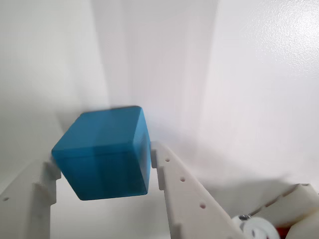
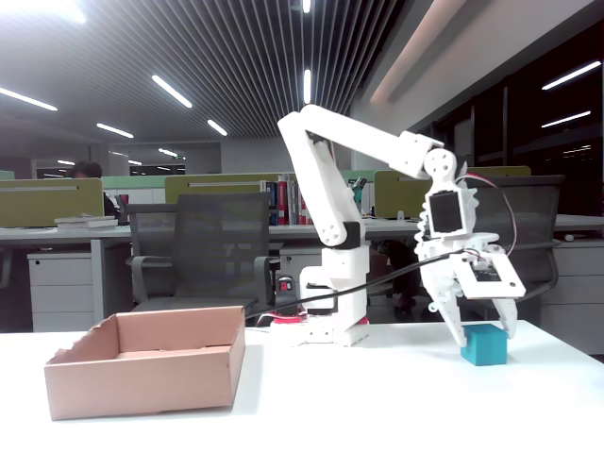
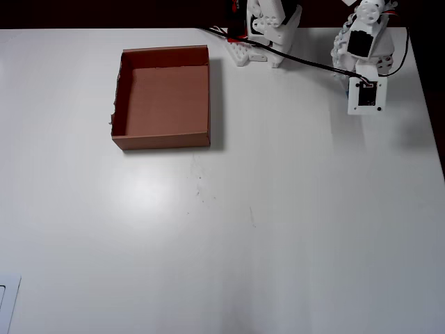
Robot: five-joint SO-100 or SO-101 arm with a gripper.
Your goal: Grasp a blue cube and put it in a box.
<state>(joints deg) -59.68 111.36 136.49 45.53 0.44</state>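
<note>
The teal-blue cube (image 1: 104, 154) sits between my two white fingers in the wrist view. My gripper (image 1: 102, 167) is shut on it, with a finger against each side. In the fixed view the cube (image 2: 483, 346) rests on the white table at the right, and the gripper (image 2: 483, 336) comes down over it. In the overhead view the gripper (image 3: 366, 97) is at the far right near the back edge and hides the cube. The brown cardboard box (image 3: 125, 90) stands open and empty far to the left, and it also shows in the fixed view (image 2: 142, 377).
The arm's base (image 3: 261, 42) stands at the table's back edge, with a black cable (image 3: 306, 61) running to the gripper. The table's right edge (image 3: 427, 104) is close to the gripper. Office chairs and desks stand behind the table in the fixed view.
</note>
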